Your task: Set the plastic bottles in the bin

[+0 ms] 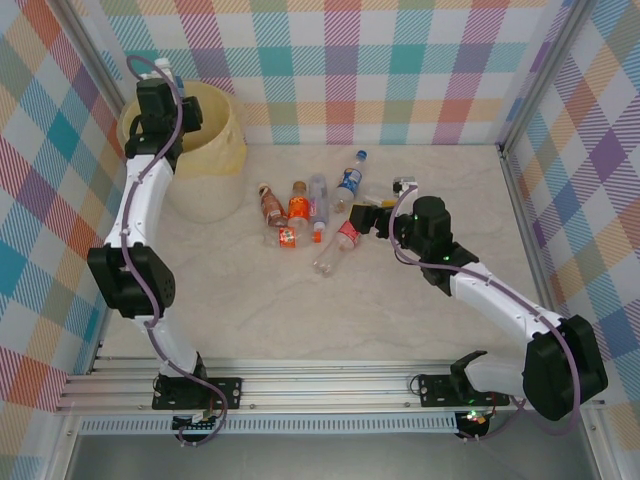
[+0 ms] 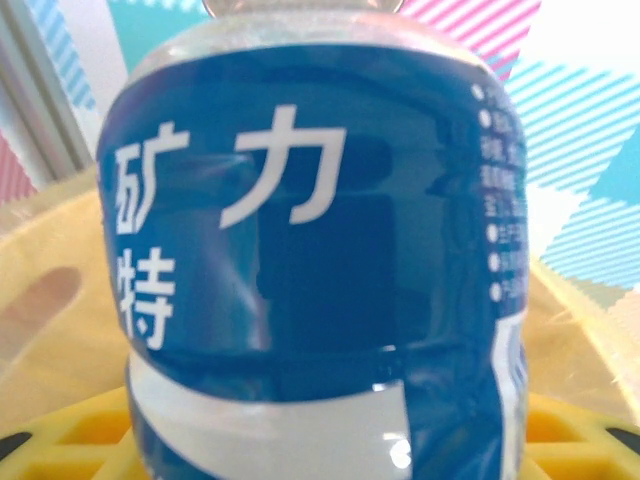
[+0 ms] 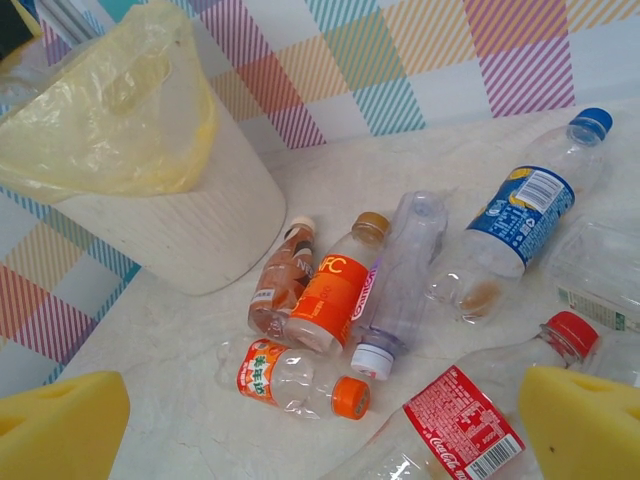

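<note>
A blue-labelled bottle (image 2: 300, 250) is clamped in the left gripper (image 1: 168, 80) above the bin (image 1: 215, 190), upper left. Perhaps seven bottles (image 3: 330, 290) are left mid-frame. The right gripper (image 1: 375, 218) is held wide open and empty.

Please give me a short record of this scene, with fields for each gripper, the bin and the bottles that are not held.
left gripper: shut on a blue bottle, over the bin
right gripper: open, over the loose bottles
bin: far left, yellow liner
loose bottles: at least seven, lying clustered beside the bin
</note>
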Available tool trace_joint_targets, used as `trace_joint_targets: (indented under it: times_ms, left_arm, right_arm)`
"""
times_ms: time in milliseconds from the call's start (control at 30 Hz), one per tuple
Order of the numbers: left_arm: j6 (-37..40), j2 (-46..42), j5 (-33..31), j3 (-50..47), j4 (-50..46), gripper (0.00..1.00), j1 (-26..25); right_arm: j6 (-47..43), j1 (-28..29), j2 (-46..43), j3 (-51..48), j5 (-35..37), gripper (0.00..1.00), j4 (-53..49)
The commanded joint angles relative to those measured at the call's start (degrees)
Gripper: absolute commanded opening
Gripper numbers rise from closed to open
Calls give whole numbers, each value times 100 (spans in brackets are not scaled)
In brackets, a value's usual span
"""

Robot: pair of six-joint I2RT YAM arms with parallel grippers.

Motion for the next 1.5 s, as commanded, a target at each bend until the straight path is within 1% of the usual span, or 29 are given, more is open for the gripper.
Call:
trace_joint_targets:
  times_ms: [0,200,267,433,633,700,767,867,933,1000,1067,1200,1300,1400,1467]
  left_arm:
    - [24,146,728,327,-363,45,96]
    - [-31,514,1390,782,-825,49,143]
    - [-93,598,1437,877,-956,51,143]
    - [-166,695,1698,1137,-1206,67,143]
    - [-403,536,2212,1327,-1350,90,143]
    - [-480,414,2384,1318,-1350,95,143]
    - [-566,299,2415,1314,-1383,100,143]
    - [-703,92,2650,1263,-1323,100,134]
    - [-957,-75,2843,1195,-1203,100,101]
    - [-1175,-265,2919,1049,-1081,100,17]
    - [-1282,-544,2816,782,-970,100,-135]
    - [-1414,-1181,2424,4,-746,100,-536]
    - [-1661,-1593,2467,-653,-560,100,-710]
    - [-1968,-2094,2625,-1546,-62,100,-885]
    - [-2101,-2422,2673,-2110,305,100,-1041]
  right_arm:
    - [36,-1,66,182,49,100,-66]
    - [44,0,171,305,12,100,-222]
    - [58,-2,202,341,10,100,-242]
    - [59,0,238,376,-4,100,-300]
    - [97,-1,271,391,48,100,-365]
    - [126,-5,278,389,163,100,-481]
    - [183,-3,314,360,358,100,-587]
    - [213,-8,373,368,519,100,-721]
    - [352,-6,386,367,720,100,-781]
    - [517,-8,366,367,964,100,-833]
    - [594,-8,366,405,1174,100,-943]
    - [632,-70,499,654,1521,100,-1510]
    - [682,-193,617,710,1467,100,-1587]
    - [773,-413,795,910,1200,100,-1891]
    - [799,-499,895,1060,1175,100,-2139]
